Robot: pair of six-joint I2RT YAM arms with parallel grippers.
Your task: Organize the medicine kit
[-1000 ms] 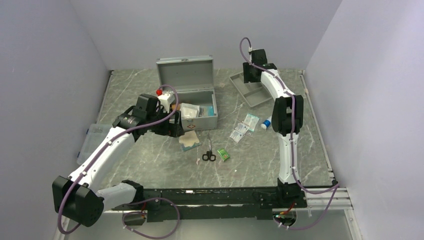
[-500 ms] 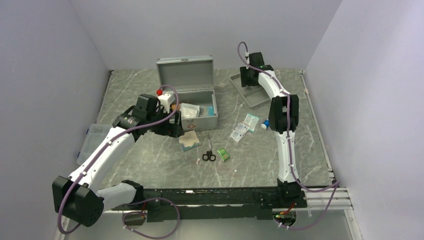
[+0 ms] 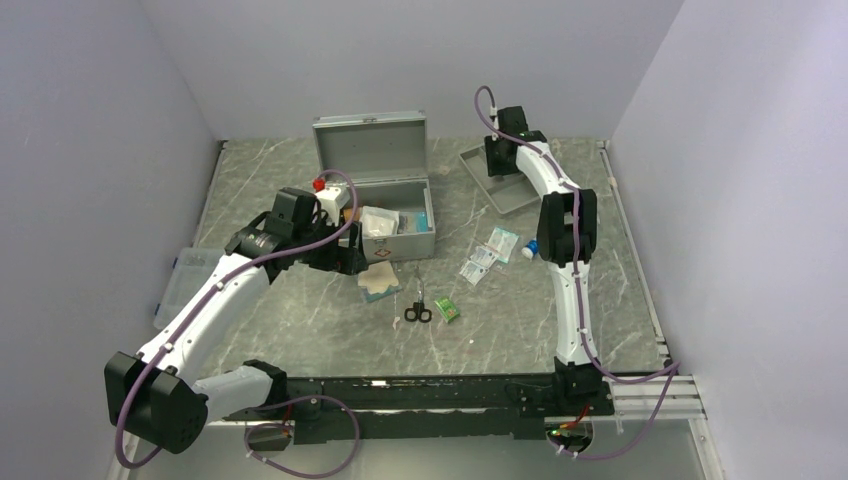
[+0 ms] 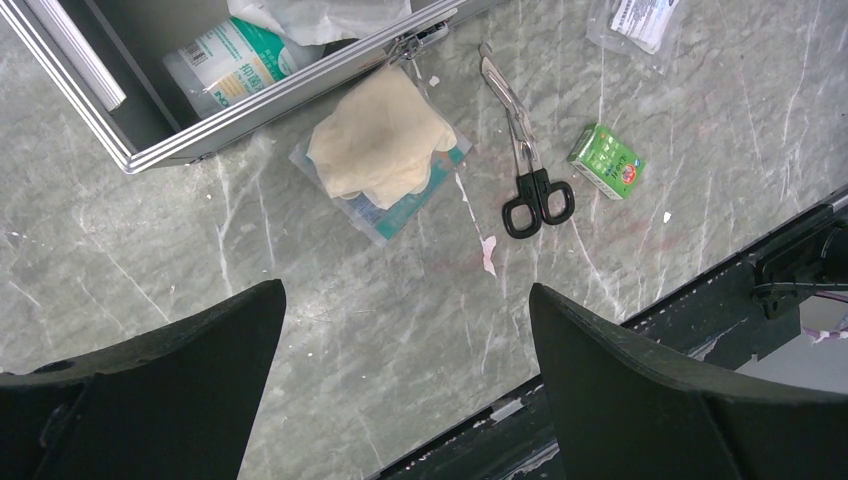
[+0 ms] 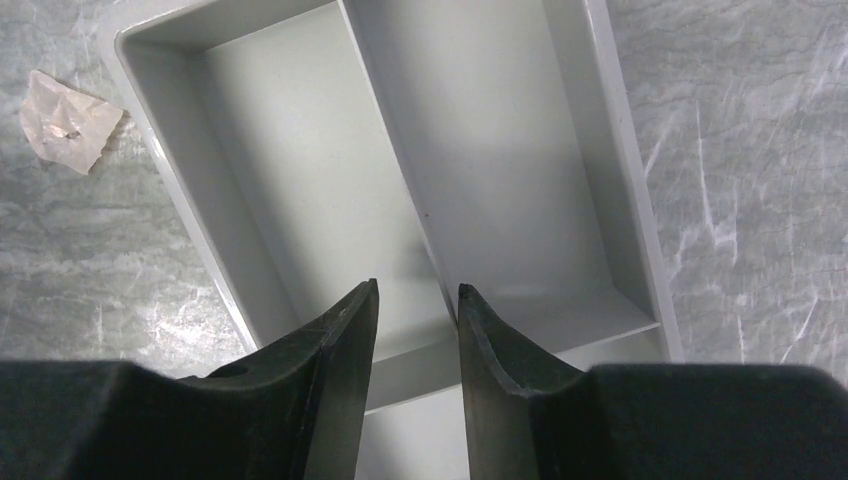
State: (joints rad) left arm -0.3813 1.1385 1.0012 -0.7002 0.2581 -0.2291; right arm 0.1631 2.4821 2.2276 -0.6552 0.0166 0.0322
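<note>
Grey marble table (image 3: 300, 312). On it: open kit (image 3: 403, 246), tray (image 3: 520, 192) back right, clear box (image 3: 188, 277) at left edge. In front of kit: glove pack (image 3: 380, 286), scissors (image 3: 417, 311), green box (image 3: 446, 309), sachets (image 3: 502, 241), blue-capped bottle (image 3: 533, 247).

The left arm (image 3: 215, 300) bends forward, wrist tilted down, left gripper (image 4: 405, 292) with its 2 fingers spread wide. The right arm (image 3: 568, 270) stretches out long, right gripper (image 5: 417, 290) pointing down, fingers narrowly parted.

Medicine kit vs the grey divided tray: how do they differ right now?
The medicine kit is deep, with a hinged lid standing open; the grey divided tray is shallow and lidless. The medicine kit holds packets; the grey divided tray's visible compartments are bare. Both are grey, rectangular containers.
</note>
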